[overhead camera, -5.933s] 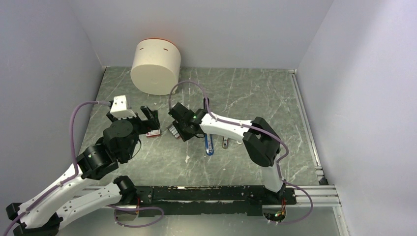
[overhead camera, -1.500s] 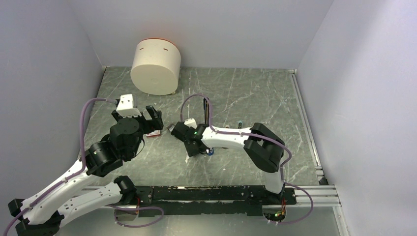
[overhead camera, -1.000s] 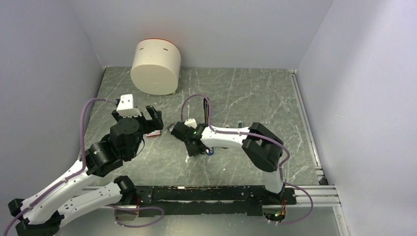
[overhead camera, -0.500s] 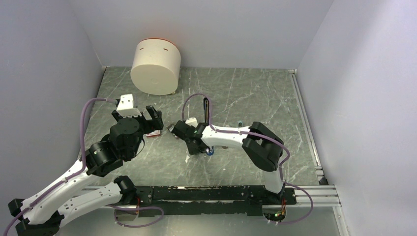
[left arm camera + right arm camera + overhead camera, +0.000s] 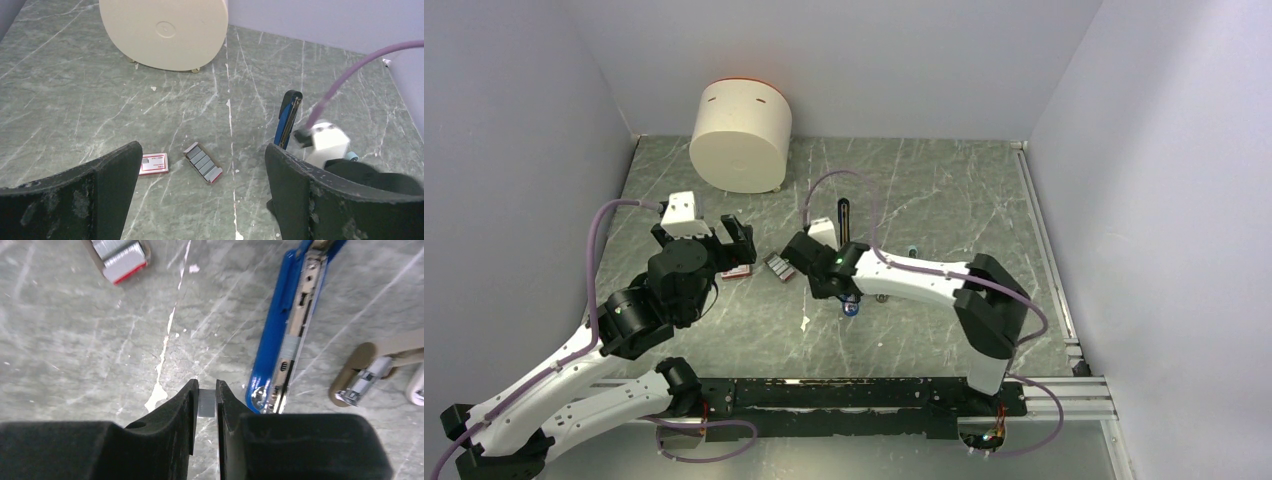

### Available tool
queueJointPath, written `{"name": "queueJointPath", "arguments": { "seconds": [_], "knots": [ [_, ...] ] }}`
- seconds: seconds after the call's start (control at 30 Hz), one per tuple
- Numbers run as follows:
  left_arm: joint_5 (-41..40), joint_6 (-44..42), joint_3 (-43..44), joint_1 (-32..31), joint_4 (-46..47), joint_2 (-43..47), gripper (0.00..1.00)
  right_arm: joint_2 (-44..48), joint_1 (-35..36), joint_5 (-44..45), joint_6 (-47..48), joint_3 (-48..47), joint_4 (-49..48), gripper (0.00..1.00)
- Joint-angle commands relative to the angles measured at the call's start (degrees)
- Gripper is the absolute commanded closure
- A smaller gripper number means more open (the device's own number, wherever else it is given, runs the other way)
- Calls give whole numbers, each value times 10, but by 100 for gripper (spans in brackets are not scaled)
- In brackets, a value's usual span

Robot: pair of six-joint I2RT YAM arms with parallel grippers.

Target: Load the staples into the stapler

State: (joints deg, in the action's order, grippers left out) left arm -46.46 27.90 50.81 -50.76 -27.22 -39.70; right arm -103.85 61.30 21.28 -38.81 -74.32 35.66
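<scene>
From above, the right gripper [image 5: 834,292] hangs low over the table, just left of the near end of the stapler [image 5: 850,303]. The stapler's long axis runs near to far, and its black top arm stands up at the far end. The left gripper [image 5: 736,250] hovers over the red box [image 5: 736,271], farther from the stapler.

The left wrist view shows its own jaws spread wide with nothing between them. The red box and the open tray of staples [image 5: 202,162] lie side by side, with the stapler to their right.

In the right wrist view the jaws are pinched on a short staple block [image 5: 206,404]. The silver channel [image 5: 295,335] faces up, just to the right. I'd say the block must shift right and line up along it. There is bare table to the left and a tan piece [image 5: 367,367] close on the right.
</scene>
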Motion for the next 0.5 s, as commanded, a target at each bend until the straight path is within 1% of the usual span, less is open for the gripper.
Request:
{"name": "queueJointPath", "arguments": {
  "seconds": [0.0,0.13,0.47],
  "knots": [
    [0,2,0,3,14,0,3,61,-20,63,-13,18,-11,78],
    [4,3,0,4,15,-2,3,106,-63,82,-17,48,-10,78],
    [17,6,1,4,20,-11,3,220,-207,82,15,158,-27,77]
  ]
}}
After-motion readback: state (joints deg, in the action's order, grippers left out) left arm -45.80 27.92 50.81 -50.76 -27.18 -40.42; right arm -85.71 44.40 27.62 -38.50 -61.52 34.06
